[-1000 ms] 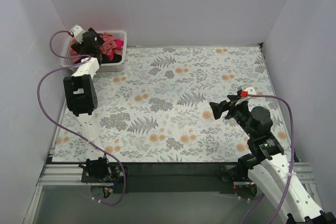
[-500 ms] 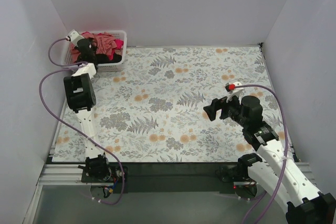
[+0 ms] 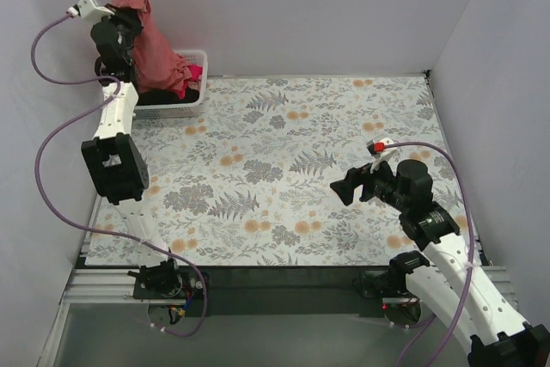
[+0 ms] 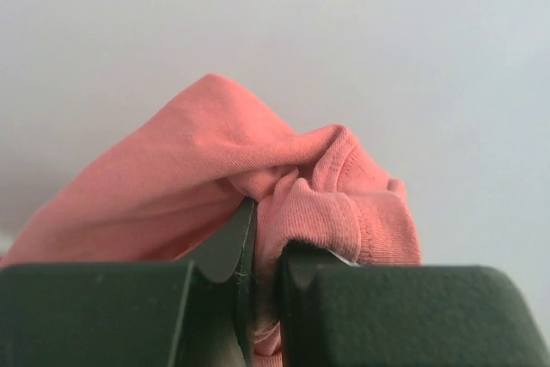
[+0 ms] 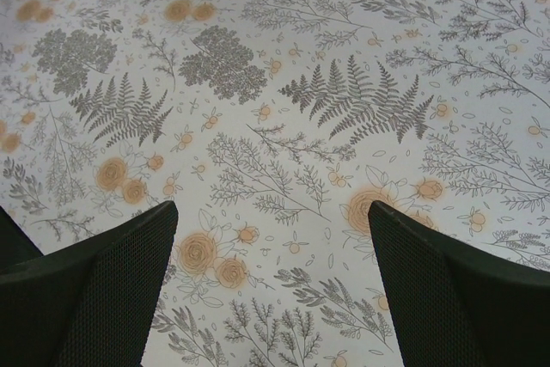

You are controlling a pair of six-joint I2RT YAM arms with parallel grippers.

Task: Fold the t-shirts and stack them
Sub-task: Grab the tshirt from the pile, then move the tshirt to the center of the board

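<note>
High at the back left, my left gripper [image 3: 127,13] is shut on a coral-red t-shirt [image 3: 153,45] that hangs from it down into the white basket [image 3: 191,106]. In the left wrist view the coral cloth [image 4: 292,178] is bunched between the two dark fingers, against the plain wall. A brighter pink t-shirt [image 3: 194,70] and a black one [image 3: 163,97] lie in the basket. My right gripper [image 3: 345,188] hovers open over the right half of the floral table; its wrist view shows only the patterned cloth between its fingers [image 5: 103,290].
The basket sits in the table's back left corner against the wall. The floral tablecloth [image 3: 284,169] covers the table, with white walls on three sides. The left arm's purple cable [image 3: 47,126] loops out by the left wall.
My left gripper shut on the coral-red t-shirt in the basket and rose high, drawing the shirt up. The right arm shifted a little left and lower over the table.
</note>
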